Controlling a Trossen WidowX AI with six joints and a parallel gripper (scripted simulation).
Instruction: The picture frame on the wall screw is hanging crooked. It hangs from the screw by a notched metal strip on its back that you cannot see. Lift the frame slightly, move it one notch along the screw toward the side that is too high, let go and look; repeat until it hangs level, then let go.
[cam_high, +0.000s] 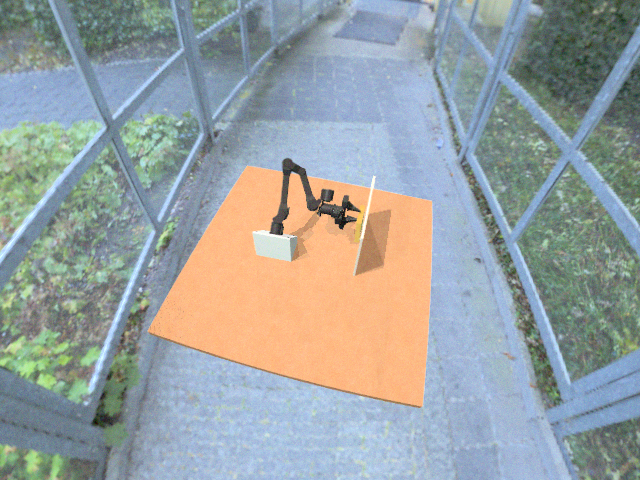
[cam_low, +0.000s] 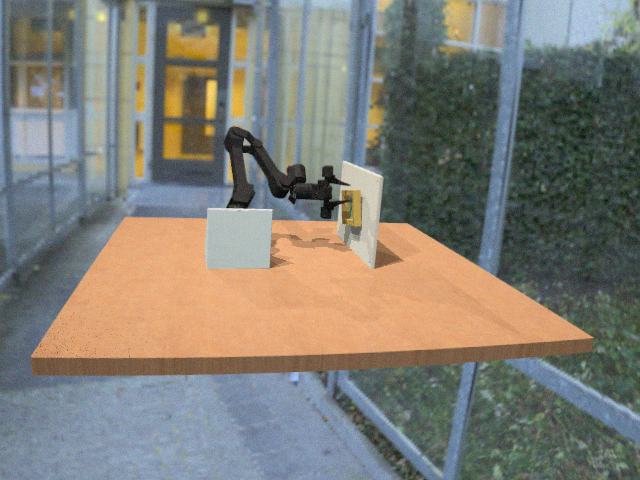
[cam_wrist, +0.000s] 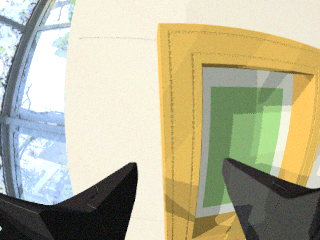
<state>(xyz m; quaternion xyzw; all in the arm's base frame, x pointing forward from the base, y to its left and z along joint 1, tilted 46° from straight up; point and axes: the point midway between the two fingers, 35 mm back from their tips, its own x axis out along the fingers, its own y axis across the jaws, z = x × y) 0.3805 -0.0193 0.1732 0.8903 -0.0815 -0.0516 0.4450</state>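
The yellow picture frame (cam_high: 357, 235) (cam_low: 357, 209) (cam_wrist: 180, 100) with a green picture hangs on the upright white wall panel (cam_high: 358, 254) (cam_low: 370, 206) (cam_wrist: 115, 100). In the wrist view its top edge slopes down to the right and its left bar is near vertical; the wide lens bends lines, so the exact tilt is hard to tell. My gripper (cam_high: 357, 214) (cam_low: 347, 193) (cam_wrist: 180, 167) is open at the frame. In the wrist view one fingertip is left of the left bar and the other in front of the picture. No contact is visible. The screw and notched strip are hidden.
A pale upright block (cam_high: 275, 246) (cam_low: 238, 238) stands in front of the arm's base on the orange table top (cam_high: 289, 320) (cam_low: 289, 325). The wall panel's left edge shows in the wrist view, with blurred background beyond it. Shadows of the arm and panel fall on the table.
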